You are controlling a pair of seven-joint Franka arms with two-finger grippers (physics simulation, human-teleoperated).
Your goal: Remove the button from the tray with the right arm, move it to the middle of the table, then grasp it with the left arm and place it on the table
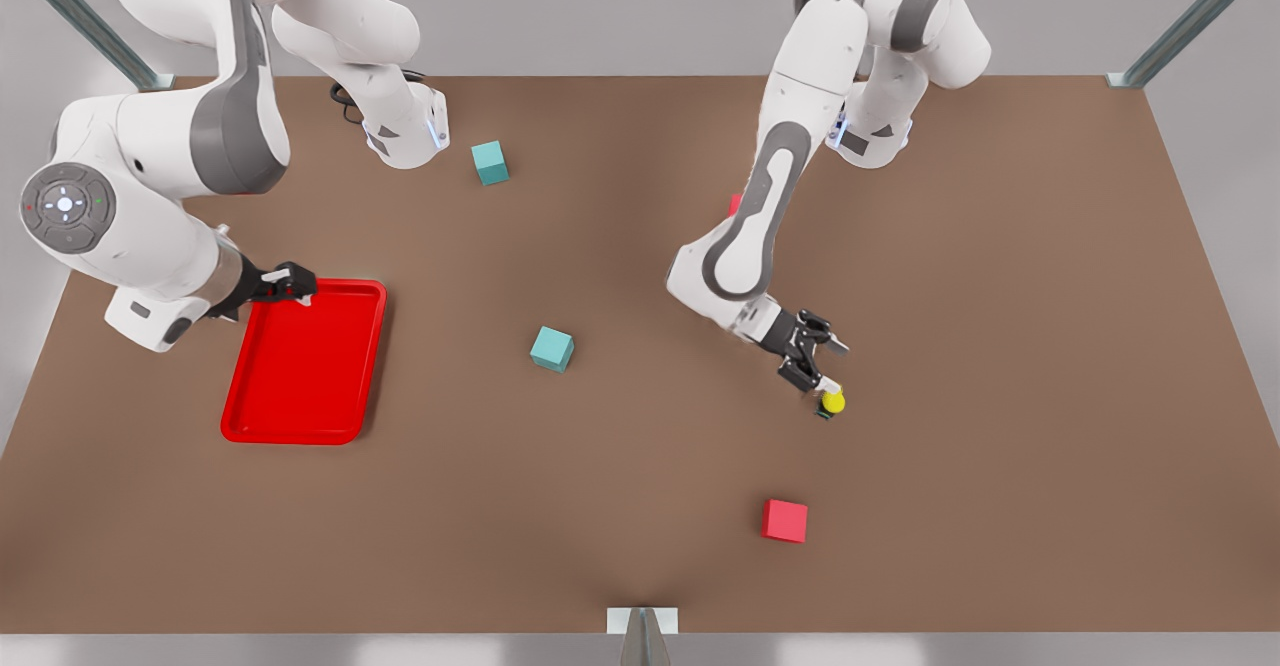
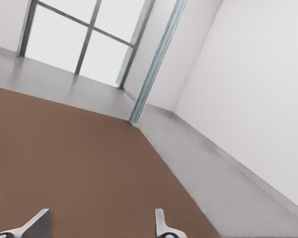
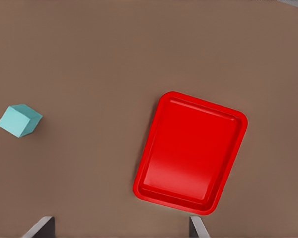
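Yellow-capped button [image 1: 832,403] lies tipped beside the released left tool [image 1: 822,364]; right tool [image 1: 290,284], spread, hangs over tray [image 1: 305,426].

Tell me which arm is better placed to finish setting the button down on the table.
Left. The left gripper, open, is right at the button on the table. The right gripper, also open, waits far off at the rim of the tray.

Two teal cubes [image 1: 552,348], two red cubes [image 1: 785,521]

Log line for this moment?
left tool: open, above button on table | right tool: open, at empty tray corner
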